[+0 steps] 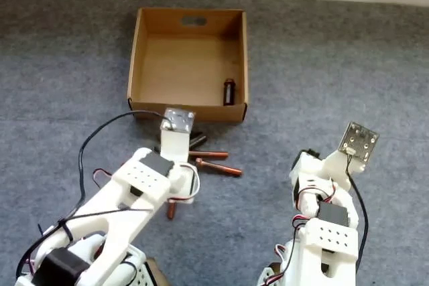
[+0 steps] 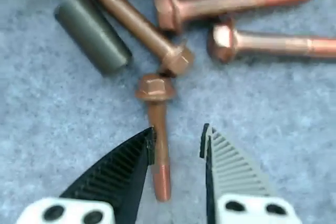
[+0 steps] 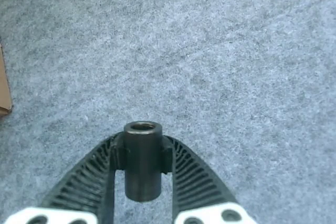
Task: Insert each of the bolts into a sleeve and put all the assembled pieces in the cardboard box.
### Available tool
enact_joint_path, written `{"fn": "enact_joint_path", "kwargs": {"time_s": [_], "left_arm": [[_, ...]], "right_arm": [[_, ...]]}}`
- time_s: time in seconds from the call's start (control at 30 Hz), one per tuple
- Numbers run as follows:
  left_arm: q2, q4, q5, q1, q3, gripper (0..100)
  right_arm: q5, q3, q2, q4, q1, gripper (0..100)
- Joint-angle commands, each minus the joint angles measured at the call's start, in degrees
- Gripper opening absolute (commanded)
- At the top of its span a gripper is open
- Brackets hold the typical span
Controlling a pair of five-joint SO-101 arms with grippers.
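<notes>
High view: the cardboard box (image 1: 137,58) sits toward the table's far edge, with one assembled piece (image 1: 229,92) in its near right corner. The left arm covers part of the loose bolts (image 1: 216,166) just before the box's near wall.

Left wrist view: the left gripper (image 2: 178,132) has its fingers spread. One bolt (image 2: 157,129) lies between them, touching the black finger. A bare sleeve (image 2: 92,35) lies nearby; another dark piece is cut off.

Right wrist view: the right gripper (image 3: 142,148) clamps an upright sleeve (image 3: 140,182) over grey carpet.
</notes>
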Motion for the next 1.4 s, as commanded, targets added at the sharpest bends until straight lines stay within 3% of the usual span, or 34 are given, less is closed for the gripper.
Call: {"fn": "enact_joint_path", "kwargs": {"time_s": [0.0, 0.57, 0.87, 1.03, 1.37], "left_arm": [[-0.3, -2.9, -0.4, -4.4, 0.0, 17], [-0.2, -1.7, -0.4, -5.0, 0.2, 16], [-0.2, -0.8, -0.3, 3.2, 0.2, 16], [-0.2, -0.9, 3.5, 1.5, 0.2, 16], [-0.1, -0.9, 3.7, -2.6, 0.1, 16]], "right_arm": [[-0.4, -0.7, -1.2, -1.3, 0.5, 0.6], [-0.4, -0.7, -1.2, -1.3, 0.5, 0.6], [-0.4, -0.7, -1.2, -1.3, 0.5, 0.6], [-0.4, -0.7, -1.2, -1.3, 0.5, 0.6], [-0.4, -0.7, -1.2, -1.3, 0.5, 0.6]]}}
